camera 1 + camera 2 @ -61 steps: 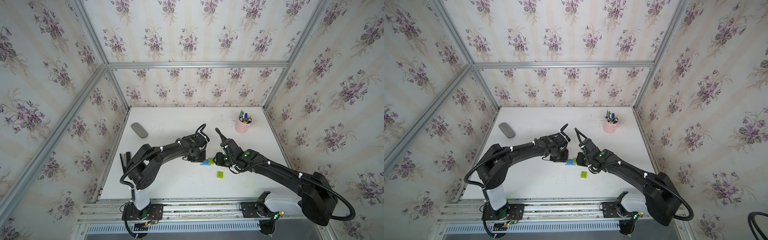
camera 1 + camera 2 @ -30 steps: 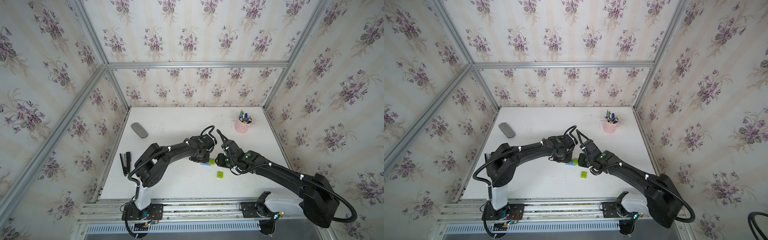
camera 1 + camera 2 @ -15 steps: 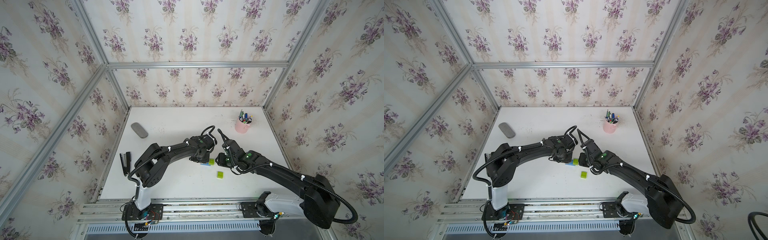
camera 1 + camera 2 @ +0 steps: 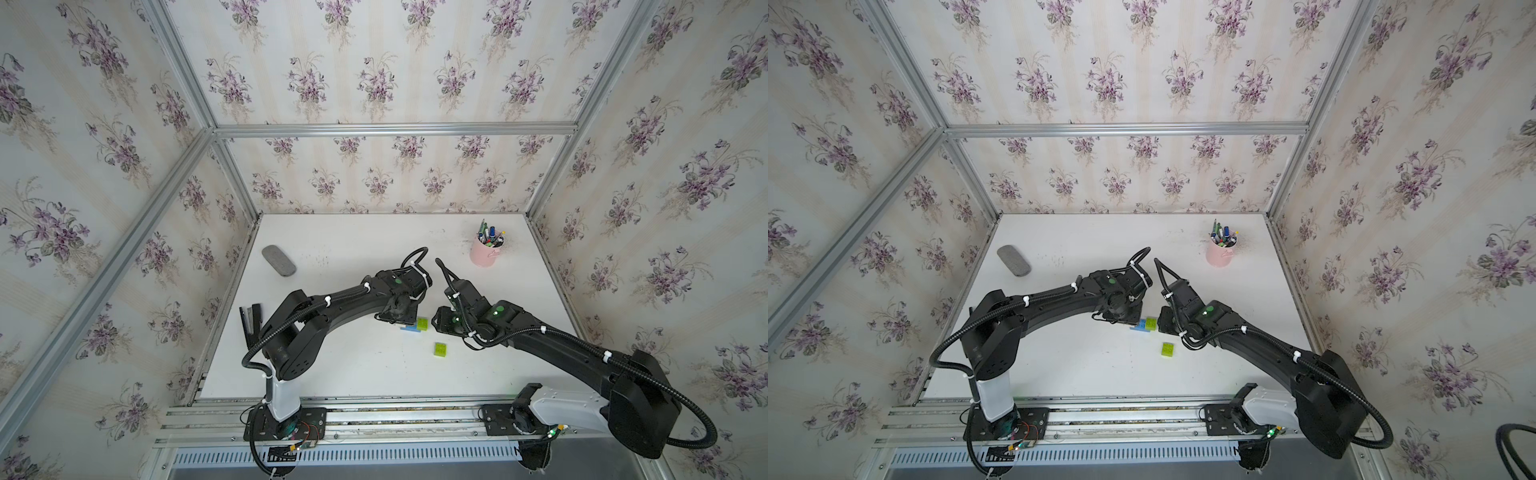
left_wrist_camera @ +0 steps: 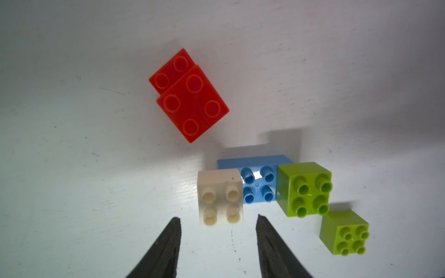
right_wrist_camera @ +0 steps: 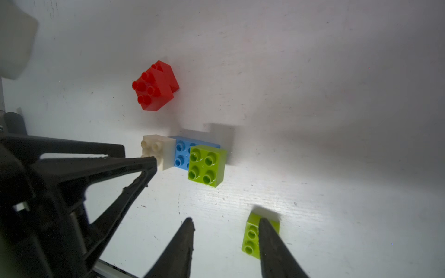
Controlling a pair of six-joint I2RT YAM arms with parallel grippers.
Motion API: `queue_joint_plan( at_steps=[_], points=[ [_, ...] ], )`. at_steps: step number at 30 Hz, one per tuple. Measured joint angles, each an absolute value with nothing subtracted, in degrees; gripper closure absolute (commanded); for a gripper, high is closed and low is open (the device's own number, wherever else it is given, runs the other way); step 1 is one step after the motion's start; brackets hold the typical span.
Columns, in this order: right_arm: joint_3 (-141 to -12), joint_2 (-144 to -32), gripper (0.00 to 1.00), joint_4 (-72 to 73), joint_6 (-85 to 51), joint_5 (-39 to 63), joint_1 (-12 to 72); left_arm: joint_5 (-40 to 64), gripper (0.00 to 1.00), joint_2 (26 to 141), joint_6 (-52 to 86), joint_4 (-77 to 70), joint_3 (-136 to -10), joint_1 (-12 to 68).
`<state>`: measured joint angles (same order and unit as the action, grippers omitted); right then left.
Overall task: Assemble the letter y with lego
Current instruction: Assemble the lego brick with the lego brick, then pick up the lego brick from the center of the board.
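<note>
Nearest the front, a loose green brick [image 4: 440, 349] sits studs up, partly hidden behind 1 finger of the right gripper [image 6: 226, 221], whose jaws are spread and empty. Beyond it the blue brick [image 5: 257, 185] lies flat, its long axis running from arm to arm, capped by a cream brick [image 5: 220, 196] and a green brick [image 5: 304, 189]. The left gripper [image 5: 218, 222] is spread, empty, just short of the cream brick. Farther off, 2 joined red bricks [image 5: 190, 96] lie apart. A pink cup [image 4: 484, 254] stands at the back.
</note>
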<state>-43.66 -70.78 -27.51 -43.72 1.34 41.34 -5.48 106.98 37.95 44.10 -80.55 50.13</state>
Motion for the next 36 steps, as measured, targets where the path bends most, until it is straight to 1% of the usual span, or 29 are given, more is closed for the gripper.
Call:
queue_joint_plan(
  at_steps=[2, 8, 14, 20, 23, 26, 29, 32, 36],
  points=[
    [-43.66, -70.61, 0.49, -28.49, -43.77, 1.30, 41.34, -5.65, 0.39, 105.14, 36.93, 44.07, -79.75, 50.13],
    [-43.57, -71.40, 0.44, -33.06, -44.75, 0.71, 41.91, -7.05, 0.33, 97.71, 34.92, 43.81, -74.30, 49.91],
    [-43.07, -75.18, 0.44, -34.92, -46.04, 1.02, 44.77, -8.54, 0.32, 90.98, 33.50, 43.79, -67.96, 48.51],
    [-43.13, -79.96, 0.44, -34.52, -47.22, 1.87, 46.89, -8.93, 0.32, 89.56, 33.32, 43.77, -64.40, 47.13],
    [-43.42, -81.73, 0.48, -34.41, -47.79, 2.20, 47.35, -8.91, 0.32, 89.56, 33.39, 43.66, -63.59, 46.74],
    [-43.48, -82.78, 0.60, -34.24, -48.07, 2.17, 47.53, -8.91, 0.32, 89.54, 33.41, 43.51, -63.18, 46.39],
    [-44.18, -83.46, 0.68, -34.26, -48.31, 2.31, 47.86, -8.91, 0.32, 89.23, 33.56, 43.03, -62.63, 46.00],
    [-46.11, -84.33, 0.71, -34.28, -48.36, 2.44, 48.56, -8.88, 0.32, 88.95, 33.61, 42.65, -61.65, 45.32],
    [-49.71, -86.46, 0.72, -33.71, -48.38, 2.85, 50.17, -8.78, 0.32, 87.90, 33.78, 42.24, -59.81, 43.81]
  ],
)
